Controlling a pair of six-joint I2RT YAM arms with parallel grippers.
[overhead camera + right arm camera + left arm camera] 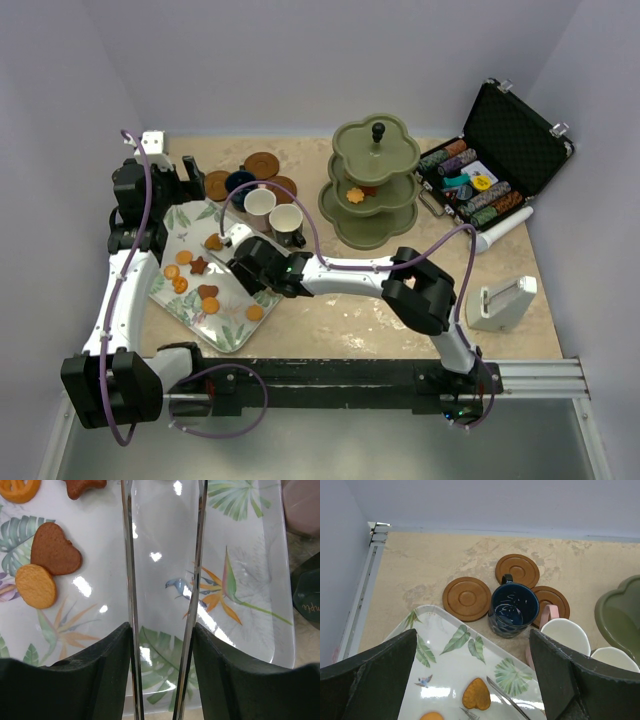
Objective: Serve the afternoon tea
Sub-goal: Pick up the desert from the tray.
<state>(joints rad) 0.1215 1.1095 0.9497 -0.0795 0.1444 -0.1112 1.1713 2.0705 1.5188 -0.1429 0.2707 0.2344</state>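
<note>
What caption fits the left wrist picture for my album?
Open left gripper above the leafy tray, facing a navy cup and three saucers.

Right wrist view: tongs (130,580) ran off the top edge, tips unseen. Left wrist view: olive-green stand (620,615) was cut by the right edge, one saucer (557,602) partly hidden behind navy cup (514,607). Top view: right arm (350,270) covered part of the tray (235,325).

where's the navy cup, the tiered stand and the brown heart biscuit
navy cup (514,609): left wrist view, inside of the cup
tiered stand (398,152): top view, bare part of the top tier
brown heart biscuit (54,551): right wrist view, its middle
</note>
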